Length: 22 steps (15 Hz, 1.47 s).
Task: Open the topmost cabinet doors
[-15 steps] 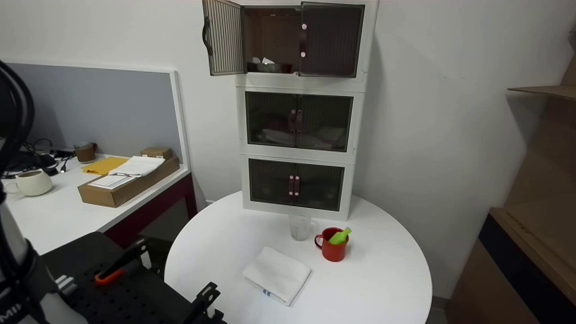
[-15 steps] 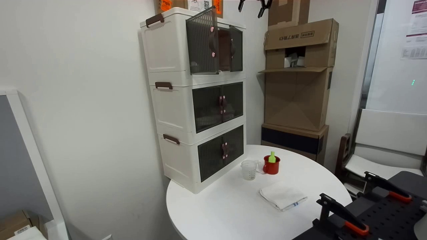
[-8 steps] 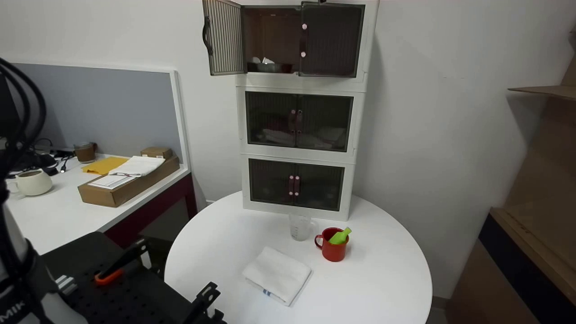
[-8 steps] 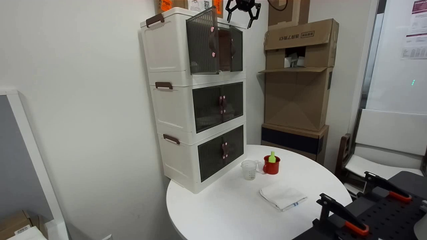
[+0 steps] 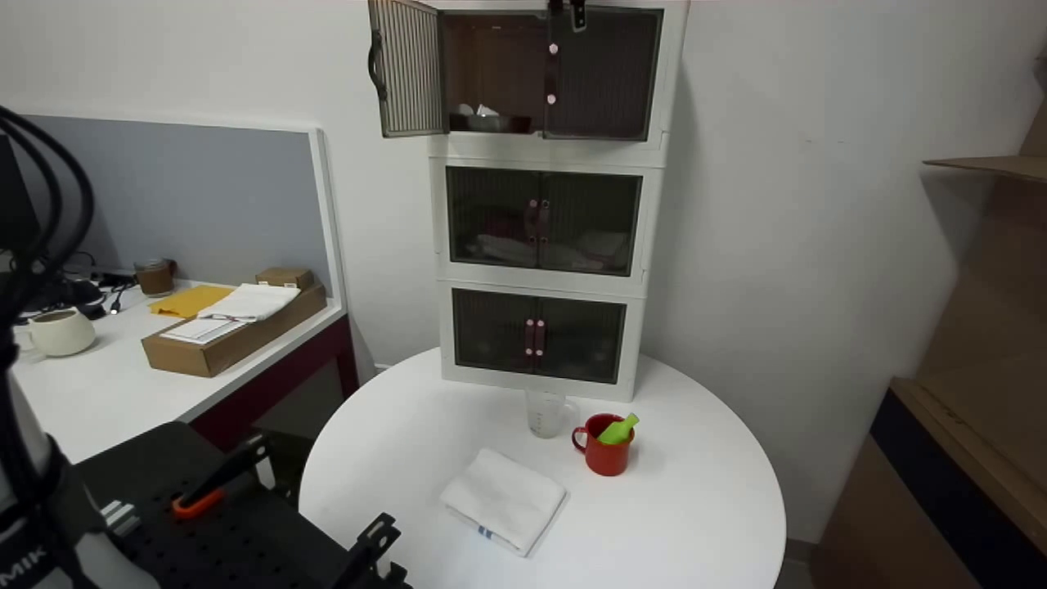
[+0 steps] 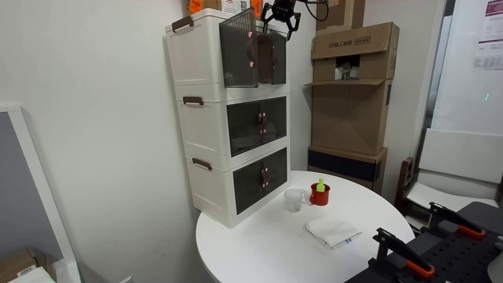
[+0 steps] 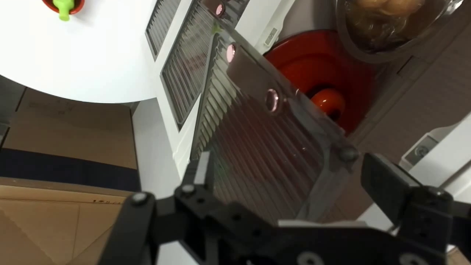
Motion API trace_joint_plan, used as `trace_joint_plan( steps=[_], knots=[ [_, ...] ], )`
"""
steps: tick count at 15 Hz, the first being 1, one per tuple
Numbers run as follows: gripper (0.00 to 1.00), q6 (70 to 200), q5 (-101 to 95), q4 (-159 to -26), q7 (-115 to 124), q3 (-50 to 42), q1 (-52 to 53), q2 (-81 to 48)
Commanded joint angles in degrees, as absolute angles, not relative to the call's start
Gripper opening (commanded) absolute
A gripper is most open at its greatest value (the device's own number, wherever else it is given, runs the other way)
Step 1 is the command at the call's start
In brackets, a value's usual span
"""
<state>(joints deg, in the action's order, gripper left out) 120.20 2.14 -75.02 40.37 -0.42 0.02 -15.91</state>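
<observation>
The white cabinet stack (image 5: pixel 544 147) has a topmost unit with two dark, ribbed, see-through doors. The left door (image 5: pixel 409 74) stands swung wide open in an exterior view; it also shows in an exterior view (image 6: pixel 237 51). The right door (image 5: pixel 605 82) stands partly open, its free edge out from the frame; it also shows in an exterior view (image 6: pixel 279 59) and in the wrist view (image 7: pixel 265 147). My gripper (image 6: pixel 276 35) is open and empty at the top of the right door. In the wrist view its fingers (image 7: pixel 289 165) spread over the door's top corner; contact cannot be told.
A red pot (image 7: pixel 312 62) and a bowl (image 7: pixel 386 29) sit inside the top unit. Lower doors are shut. The round table (image 5: pixel 695 507) holds a red mug (image 5: pixel 607 458), a measuring cup (image 5: pixel 544 413) and a folded cloth (image 5: pixel 503 499). Cardboard boxes (image 6: pixel 346 114) stand beside the cabinet.
My gripper has come down into view from above and moved toward the top of the right door, fingers staying apart. The doors have not visibly moved.
</observation>
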Motion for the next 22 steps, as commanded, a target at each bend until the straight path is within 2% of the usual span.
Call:
trace_joint_plan(
  steps=[1,12,22],
  knots=[
    [1.00,117.65,-0.30,-73.31,42.29,-1.54,0.15,-16.36],
    [1.00,116.56,-4.96,-82.57,39.24,-5.81,-2.80,-9.25],
    [1.00,118.60,-9.40,-85.73,39.93,-9.62,-6.49,-5.49]
  ],
)
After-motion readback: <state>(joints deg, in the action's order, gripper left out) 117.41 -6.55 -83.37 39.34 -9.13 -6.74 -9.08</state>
